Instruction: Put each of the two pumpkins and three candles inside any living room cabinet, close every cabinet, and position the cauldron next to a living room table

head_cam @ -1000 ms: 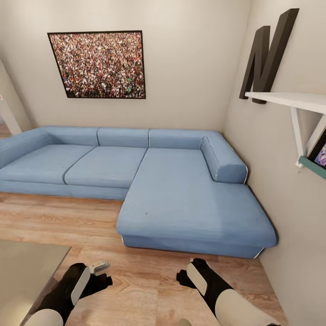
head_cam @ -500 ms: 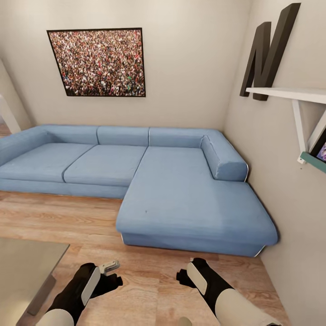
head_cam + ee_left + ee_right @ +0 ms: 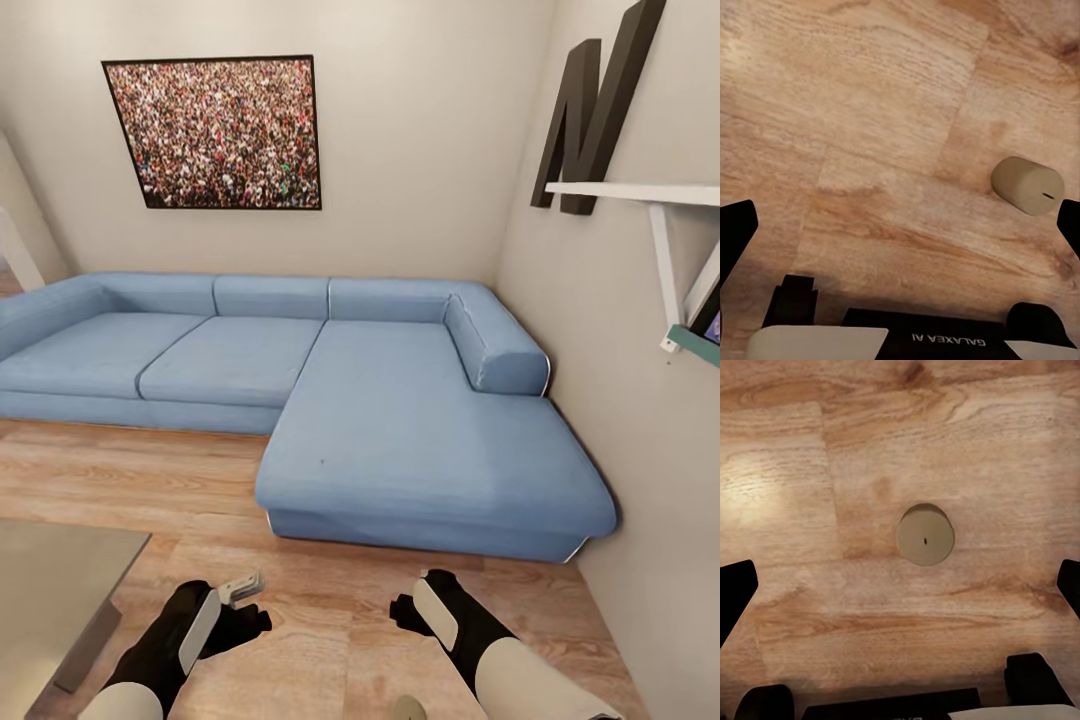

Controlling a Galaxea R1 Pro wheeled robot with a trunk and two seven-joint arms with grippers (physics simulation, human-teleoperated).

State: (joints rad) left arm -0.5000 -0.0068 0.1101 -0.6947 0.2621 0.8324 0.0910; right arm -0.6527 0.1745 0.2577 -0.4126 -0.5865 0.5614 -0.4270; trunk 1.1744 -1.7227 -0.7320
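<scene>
A large blue corner sofa [image 3: 350, 400] takes the far side of the room, and its long part comes toward the robot on the wooden floor [image 3: 330, 610]. Above it a framed picture [image 3: 215, 132] of a crowd hangs on the wall. On the right wall stands a dark block letter N over a white shelf [image 3: 640, 192]; the shelf and a teal-edged thing under it are cut off by the frame edge. At the lower left a grey desk [image 3: 55, 585] comes into the view, partly cut off too.

Both arms hang low over the floor in front of the sofa. In the head view the pincers are hard to read, because the forearms cover them.

In the left wrist view the left pincer [image 3: 900, 225] is released, its two dark tips far apart at the frame edges with nothing between them. One candle [image 3: 1027, 185] stands on the floor near one tip, not touching it. It is a pale beige stub, upright, with the long axis vertical and the small wick mark on top.

In the right wrist view the right pincer [image 3: 900, 585] is also released and grasps nothing. A candle [image 3: 925, 535] stands on the floor under it, seen from straight above as a round disc with a dot in the middle, so it points up at the camera. I cannot tell if the two views show the same candle.
</scene>
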